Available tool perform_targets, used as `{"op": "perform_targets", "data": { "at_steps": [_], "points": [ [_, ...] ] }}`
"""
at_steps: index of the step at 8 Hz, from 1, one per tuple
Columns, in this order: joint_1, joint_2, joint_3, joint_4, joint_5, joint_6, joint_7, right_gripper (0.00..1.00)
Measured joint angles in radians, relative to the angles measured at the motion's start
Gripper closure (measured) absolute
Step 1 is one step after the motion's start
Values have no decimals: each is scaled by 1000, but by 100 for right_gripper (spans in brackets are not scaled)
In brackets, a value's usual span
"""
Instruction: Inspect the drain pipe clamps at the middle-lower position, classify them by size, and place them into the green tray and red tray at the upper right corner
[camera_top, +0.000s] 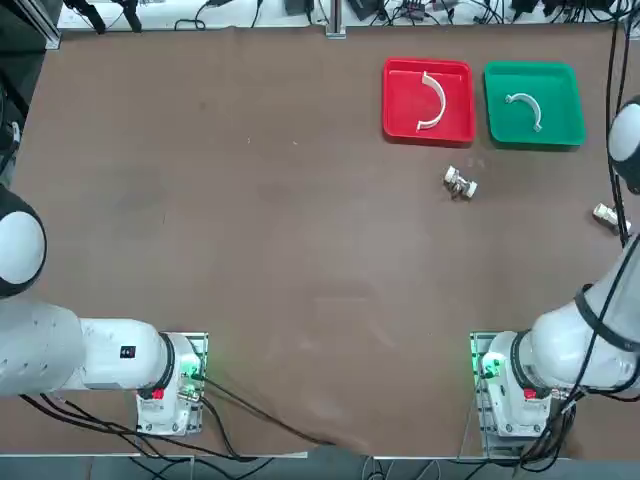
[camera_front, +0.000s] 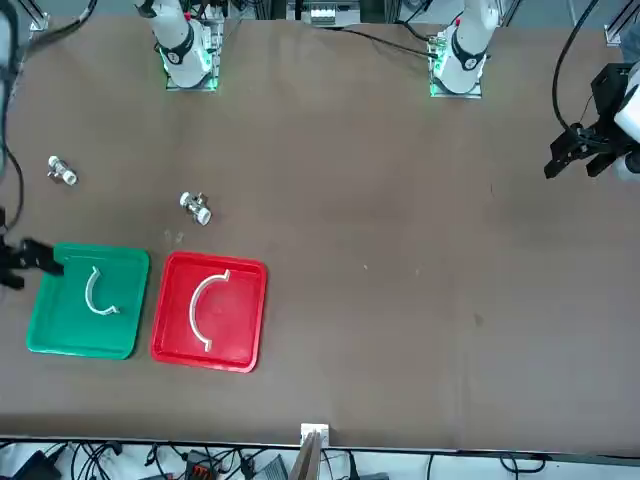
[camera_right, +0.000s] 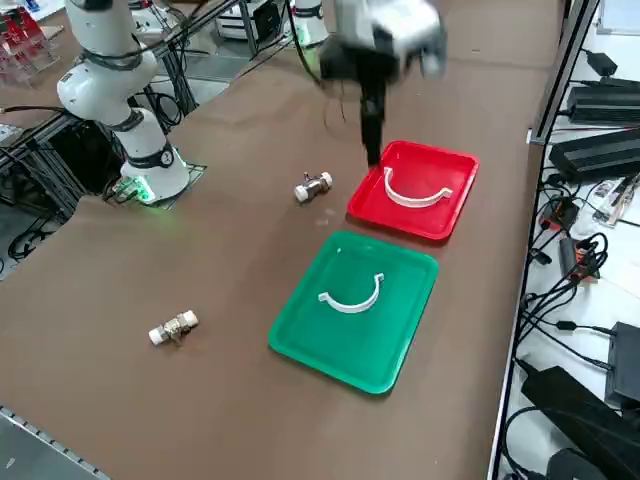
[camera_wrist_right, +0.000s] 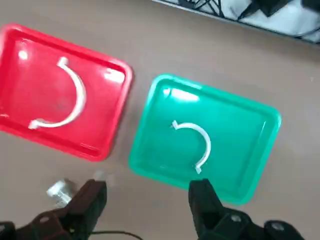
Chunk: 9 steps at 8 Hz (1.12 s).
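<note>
Two shallow square trays sit side by side on a brown worktop (camera_wrist_right: 150, 50): a red tray (camera_wrist_right: 102, 140) on the left holding the larger white C-shaped clamp (camera_wrist_right: 81, 95), a green tray (camera_wrist_right: 240, 170) on the right holding the smaller clamp (camera_wrist_right: 206, 140). Both clamps bow rightward. A silvery metal fitting (camera_wrist_right: 61, 192) lies nearer than the red tray. The right claw (camera_wrist_right: 148, 186) hovers, fingers spread, at the trays' near side.

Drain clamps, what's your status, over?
Right gripper open, above the table, holding nothing. Larger clamp in red tray, smaller in green. Nothing blocking the trays.
</note>
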Motion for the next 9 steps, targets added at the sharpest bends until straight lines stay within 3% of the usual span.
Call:
{"op": "perform_targets", "data": {
  "at_steps": [2,5,7,9],
  "points": [
    [39,-144,1,-79,2,-58,128,0],
    [125,-355,-2,-322,-1,-42,241,0],
    [177,-489,-39,-460,-34,-41,246,0],
    [197,-542,-49,-507,-54,-41,278,0]
  ]
}}
